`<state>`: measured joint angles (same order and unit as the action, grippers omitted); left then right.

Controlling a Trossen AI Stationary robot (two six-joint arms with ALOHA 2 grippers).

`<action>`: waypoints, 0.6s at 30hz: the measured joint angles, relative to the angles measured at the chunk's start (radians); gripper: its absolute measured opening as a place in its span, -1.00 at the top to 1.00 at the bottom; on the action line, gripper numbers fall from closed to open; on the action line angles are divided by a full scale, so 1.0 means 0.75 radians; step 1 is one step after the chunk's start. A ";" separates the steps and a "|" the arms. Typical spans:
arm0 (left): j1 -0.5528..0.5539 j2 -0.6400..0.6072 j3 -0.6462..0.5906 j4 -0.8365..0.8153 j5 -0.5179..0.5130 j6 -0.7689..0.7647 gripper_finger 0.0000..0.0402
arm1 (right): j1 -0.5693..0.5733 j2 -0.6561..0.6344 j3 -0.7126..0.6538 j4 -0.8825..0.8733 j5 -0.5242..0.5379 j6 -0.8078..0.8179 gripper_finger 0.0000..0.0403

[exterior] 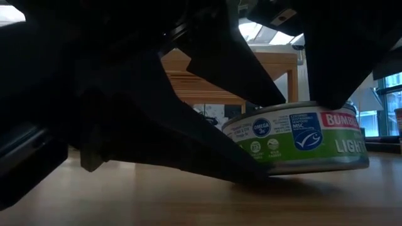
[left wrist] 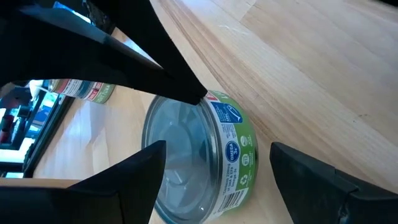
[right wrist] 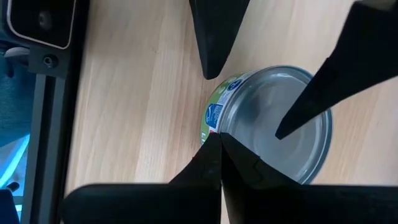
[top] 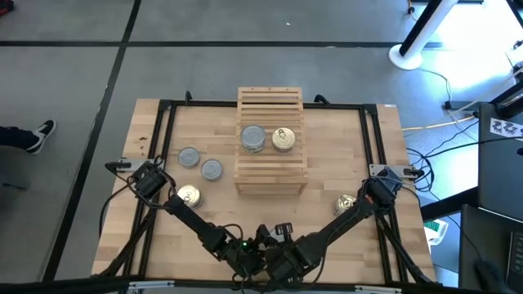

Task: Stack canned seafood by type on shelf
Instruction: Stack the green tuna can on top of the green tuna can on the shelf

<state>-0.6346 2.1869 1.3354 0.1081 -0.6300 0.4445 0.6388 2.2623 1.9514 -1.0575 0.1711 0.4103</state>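
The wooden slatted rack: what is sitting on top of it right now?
On the shelf sit a grey-topped tin and a golden-topped tin, side by side. From above, whether more tins lie stacked beneath them cannot be seen.

Two black arms [top: 374,194], slim jointed links running from opposite sides of the table frame to the near middle, where a small green light glows, each ending in a boxy wrist with pale metal fittings, the left gripper [top: 151,181] and right gripper carrying flat, tapering matte-black fingers [left wrist: 155,50].
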 joint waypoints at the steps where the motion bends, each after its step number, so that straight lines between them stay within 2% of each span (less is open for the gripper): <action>1: 0.000 0.000 0.000 0.000 0.000 -0.003 -0.42 | -0.003 0.000 0.000 0.000 0.000 0.000 1.00; 9: 0.001 0.000 0.000 0.000 -0.001 -0.059 -0.42 | -0.017 -0.001 0.000 -0.010 -0.010 0.000 1.00; 18: 0.007 0.000 0.000 -0.006 -0.006 -0.031 -0.42 | -0.017 -0.001 0.000 -0.022 -0.011 0.001 1.00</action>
<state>-0.6292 2.1868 1.3354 0.1037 -0.6342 0.4212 0.6258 2.2620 1.9514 -1.0737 0.1631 0.4107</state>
